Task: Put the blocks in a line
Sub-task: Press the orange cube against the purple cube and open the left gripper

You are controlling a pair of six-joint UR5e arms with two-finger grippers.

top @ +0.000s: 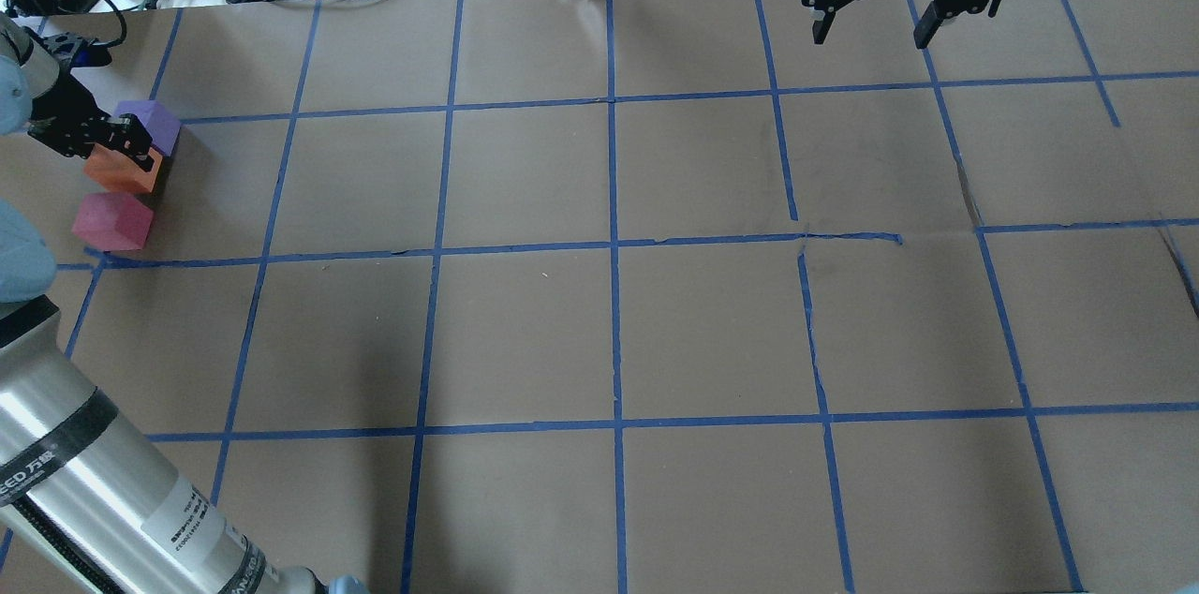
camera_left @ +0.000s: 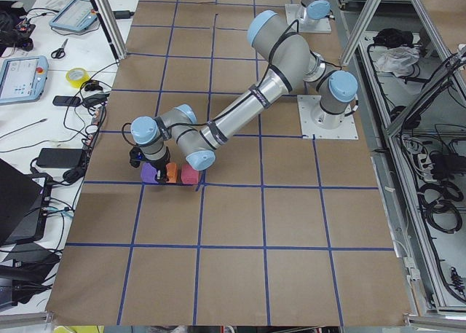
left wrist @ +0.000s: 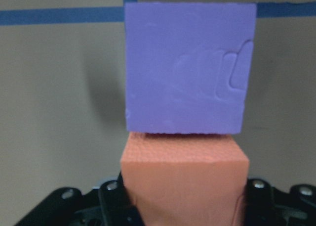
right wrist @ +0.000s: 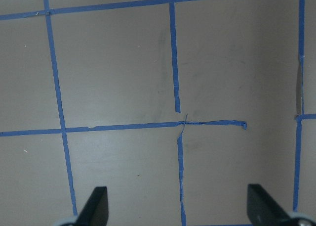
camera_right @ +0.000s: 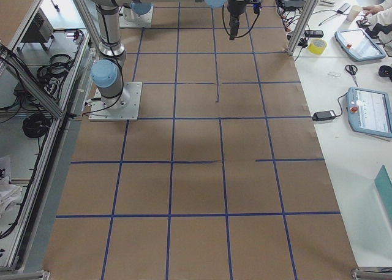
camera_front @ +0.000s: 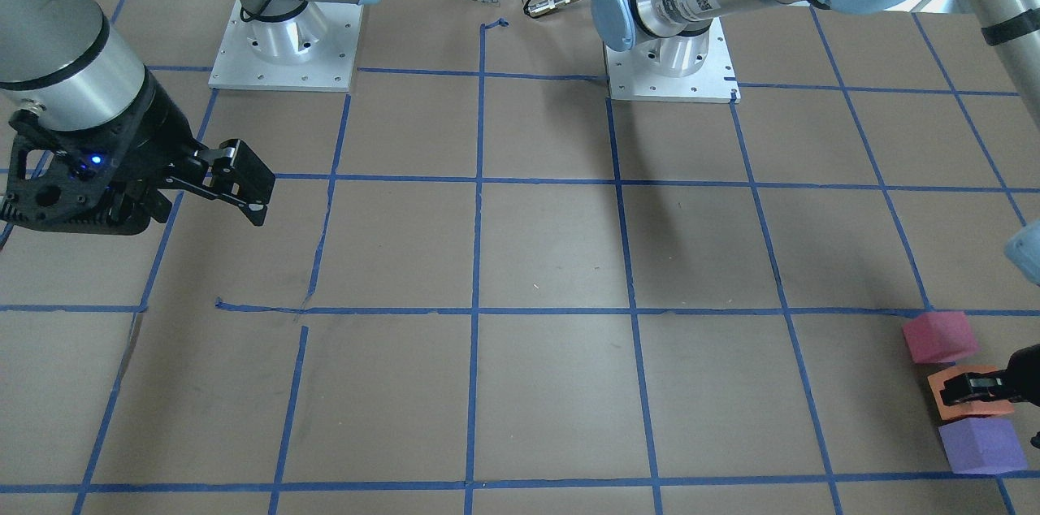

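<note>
Front view: my left gripper [camera_front: 975,387] pinches the orange block [camera_front: 971,411]. The pink block [camera_front: 940,337] is just behind my fingers and the purple block [camera_front: 981,445] just ahead.

Overhead: the row runs crosswise to my closing direction. My right gripper [top: 871,27] hangs spread, well apart.

Left wrist: purple touches orange ahead of my fingertips.

Right wrist: only the table [right wrist: 123,77] lies between its spread fingers.

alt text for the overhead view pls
Three blocks sit in a near-straight row at the left edge of the blue-taped table: purple block, orange block, pinkish-red block, with the left end effector gripping the orange one. The right end effector hangs open at top right.
</note>
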